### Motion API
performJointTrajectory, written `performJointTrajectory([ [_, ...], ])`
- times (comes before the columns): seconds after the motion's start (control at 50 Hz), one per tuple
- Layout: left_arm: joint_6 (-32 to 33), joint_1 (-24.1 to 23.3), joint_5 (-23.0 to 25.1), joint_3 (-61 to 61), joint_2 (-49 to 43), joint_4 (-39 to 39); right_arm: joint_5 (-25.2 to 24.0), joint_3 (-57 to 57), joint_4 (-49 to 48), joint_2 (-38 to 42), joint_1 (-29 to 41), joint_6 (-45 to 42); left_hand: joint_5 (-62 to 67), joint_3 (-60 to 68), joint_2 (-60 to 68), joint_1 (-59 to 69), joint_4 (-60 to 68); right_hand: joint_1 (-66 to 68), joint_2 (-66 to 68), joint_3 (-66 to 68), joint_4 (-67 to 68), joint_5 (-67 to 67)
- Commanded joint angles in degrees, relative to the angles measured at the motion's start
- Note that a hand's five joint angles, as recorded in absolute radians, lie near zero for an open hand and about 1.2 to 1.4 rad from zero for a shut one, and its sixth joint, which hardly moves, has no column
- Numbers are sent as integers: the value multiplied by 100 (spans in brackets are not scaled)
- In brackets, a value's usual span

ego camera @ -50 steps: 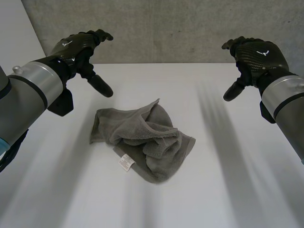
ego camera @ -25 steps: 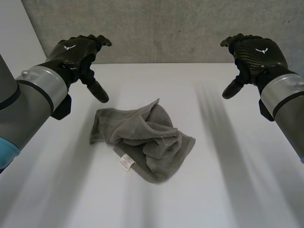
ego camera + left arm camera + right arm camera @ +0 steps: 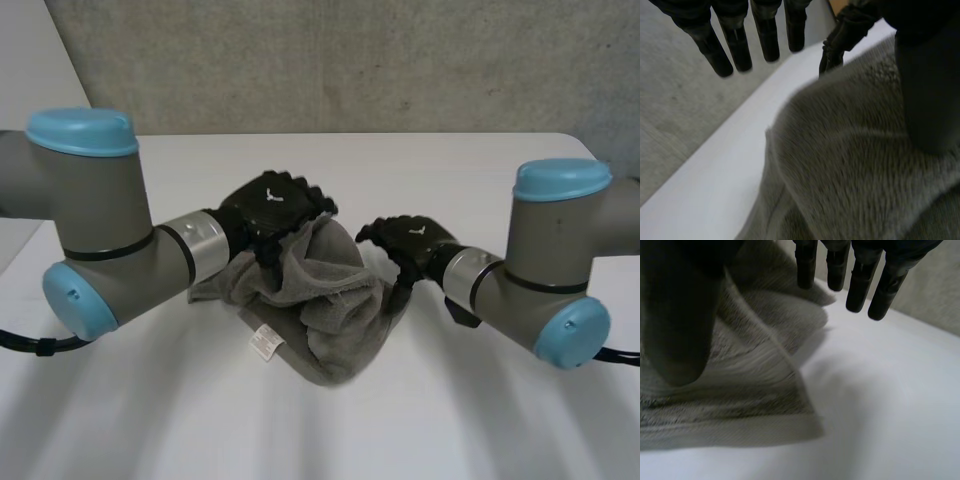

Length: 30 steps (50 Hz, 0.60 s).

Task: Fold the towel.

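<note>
A: Well, towel (image 3: 335, 325) status?
B: Crumpled heap, mid table (image 3: 500, 420). White tag (image 3: 265, 343) showing on near side. No fold made yet.
A: Left hand (image 3: 272, 208)?
B: Down at heap's far-left part. Fingers (image 3: 740, 47) straight, clear of cloth; thumb over it. Released, no grasp.
A: Right hand (image 3: 408, 240)?
B: At heap's right edge. Fingers (image 3: 860, 287) straight, thumb over cloth, nothing pinched. Released too.
A: Remaining?
B: Prob. everything: grasp, spread flat, then fold. Approx. at start.
</note>
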Motion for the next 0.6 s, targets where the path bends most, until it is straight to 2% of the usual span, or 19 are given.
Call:
performJointTrajectory([
  [0.02,492,-2,-47,200,-367,-325,-30,-192,2,403,124,38,2163,3172,3159,3195,3175,954,935,982,938,954],
  [0.04,527,-2,-47,209,-384,-325,-64,-244,11,482,159,38,3329,4338,4324,4361,4341,1437,1418,1465,1421,1437],
  [0.08,536,-2,-47,218,-384,-316,-153,-306,20,561,203,47,3341,4350,4336,4372,4353,1947,1928,1975,1931,1947],
  [0.1,528,-2,-47,244,-393,-316,-248,-358,46,614,229,56,3491,4500,4486,4522,4503,2730,2710,2757,2714,2729],
  [0.12,528,-2,-47,244,-393,-316,-249,-359,46,614,230,56,3492,4501,4488,4524,4504,2737,2718,2765,2721,2737],
  [0.16,527,-2,-82,349,-402,-342,-520,-472,160,676,265,64,4176,5186,5172,5208,5188,5197,5178,5225,5181,5197],
  [0.18,528,-2,-82,350,-402,-343,-522,-473,161,676,265,65,4182,5191,5177,5213,5194,5210,5191,5238,5194,5210],
  [0.2,528,-2,-108,419,-410,-334,-644,-551,239,684,274,73,5064,6074,6060,6096,6076,6420,6401,6448,6404,6420],
  [0.26,528,-2,-108,603,-410,-299,-811,-893,380,658,274,73,5105,6114,6100,6136,6117,6432,6413,6460,6416,6432],
  [0.4,448,86,-302,1510,-481,114,-689,-2248,398,500,177,38,5105,6114,6100,6136,6117,6432,6413,6460,6416,6432],
  [0.42,405,95,-511,1762,-446,367,-584,-2492,241,369,177,38,5105,6114,6100,6136,6117,6432,6413,6460,6416,6432],
  [0.44,405,95,-513,1765,-446,369,-331,-2695,-195,168,168,38,5105,6114,6100,6136,6117,6432,6413,6460,6416,6432],
  [0.46,309,104,-809,2000,-402,717,-328,-2697,-200,166,168,38,5105,6114,6100,6136,6117,6432,6413,6460,6416,6432],
  [0.48,143,121,-1186,2185,-332,1173,20,-2740,-922,-69,168,21,5105,6114,6100,6136,6117,6432,6413,6460,6416,6432],
  [0.5,141,121,-1189,2187,-331,1178,23,-2740,-929,-71,168,21,5105,6114,6100,6136,6117,6432,6413,6460,6416,6432],
  [0.54,-427,165,-1916,2309,18,2262,767,-2356,-2565,-596,159,-67,5105,6114,6100,6136,6117,6432,6413,6460,6416,6432],
  [0.56,-430,165,-1919,2310,20,2268,770,-2354,-2573,-599,159,-67,5105,6114,6100,6136,6117,6432,6413,6460,6416,6432],
  [0.6,-1095,235,-2409,2231,361,3230,1139,-1785,-3912,-1098,133,-277,5105,6114,6100,6136,6117,6432,6413,6460,6416,6432],
])
